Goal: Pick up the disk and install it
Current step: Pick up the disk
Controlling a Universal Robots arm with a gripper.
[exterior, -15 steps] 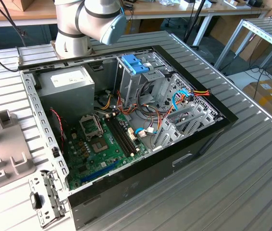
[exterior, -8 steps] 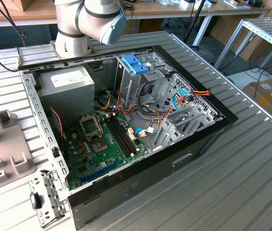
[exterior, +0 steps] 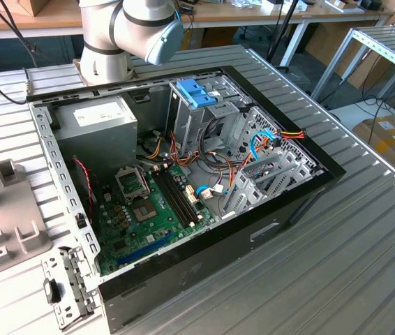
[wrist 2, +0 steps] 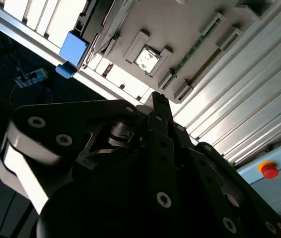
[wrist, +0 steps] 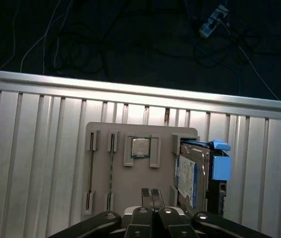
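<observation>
The disk (wrist: 186, 176) stands on edge in a slot at one side of a grey holder plate (wrist: 115, 188). It has a dark casing, a white label with a blue band, and a blue plastic end piece (wrist: 220, 166). That blue piece (wrist 2: 73, 48) also appears in the second wrist view. My gripper (wrist: 152, 194) hovers over the plate with its two fingertips pressed together and nothing between them. It is a short way beside the disk and not touching it. The second wrist view has the gripper (wrist 2: 158, 100) edge-on above the plate.
A processor chip (wrist: 140, 147) sits in the plate's middle pocket. The exterior view has the open computer case (exterior: 281, 209) on a ribbed metal table, holding a motherboard (exterior: 148, 209), a power-supply box (exterior: 103, 120), a cage with a light-blue top (exterior: 196, 94) and loose cables. The plate (exterior: 2, 216) lies on that view's left.
</observation>
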